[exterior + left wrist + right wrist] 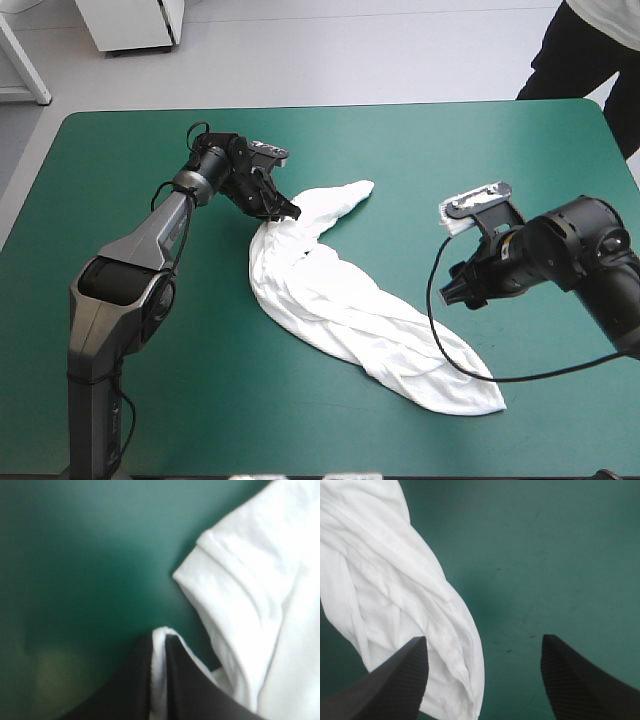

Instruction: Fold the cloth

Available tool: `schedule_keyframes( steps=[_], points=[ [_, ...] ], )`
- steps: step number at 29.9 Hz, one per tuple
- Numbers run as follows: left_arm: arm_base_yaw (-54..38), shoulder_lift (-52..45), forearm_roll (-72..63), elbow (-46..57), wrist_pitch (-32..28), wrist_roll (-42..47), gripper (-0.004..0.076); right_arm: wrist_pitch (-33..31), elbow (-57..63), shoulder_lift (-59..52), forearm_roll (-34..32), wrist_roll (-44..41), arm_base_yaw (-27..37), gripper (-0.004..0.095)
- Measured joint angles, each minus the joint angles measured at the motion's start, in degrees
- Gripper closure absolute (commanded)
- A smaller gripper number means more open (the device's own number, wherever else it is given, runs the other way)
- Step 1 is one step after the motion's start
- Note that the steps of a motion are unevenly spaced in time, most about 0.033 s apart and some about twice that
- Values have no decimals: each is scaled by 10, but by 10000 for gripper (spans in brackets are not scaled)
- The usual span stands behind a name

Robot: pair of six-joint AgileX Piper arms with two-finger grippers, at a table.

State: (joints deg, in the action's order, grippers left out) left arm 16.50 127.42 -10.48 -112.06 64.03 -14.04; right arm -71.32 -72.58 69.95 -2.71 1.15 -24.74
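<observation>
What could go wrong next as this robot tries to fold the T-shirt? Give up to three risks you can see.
1. The left fingers pinch only a thin fold of the T-shirt; a pull might slip it free.
2. The T-shirt lies twisted in a long rope across the table, so pulling one end may drag it rather than spread it.
3. The right fingers stand open, high above the table, and may grab bunched layers.
</observation>
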Motion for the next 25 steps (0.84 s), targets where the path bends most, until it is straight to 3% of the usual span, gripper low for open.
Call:
schedule_keyframes(
  steps=[15, 25],
  points=[
    [0, 0, -4, 0, 2, 0, 734, 0, 270, -152, 11, 62, 0, 296],
    [0, 0, -4, 0, 3, 0, 734, 98, 354, -123, 34, 89, 0, 297]
  ],
)
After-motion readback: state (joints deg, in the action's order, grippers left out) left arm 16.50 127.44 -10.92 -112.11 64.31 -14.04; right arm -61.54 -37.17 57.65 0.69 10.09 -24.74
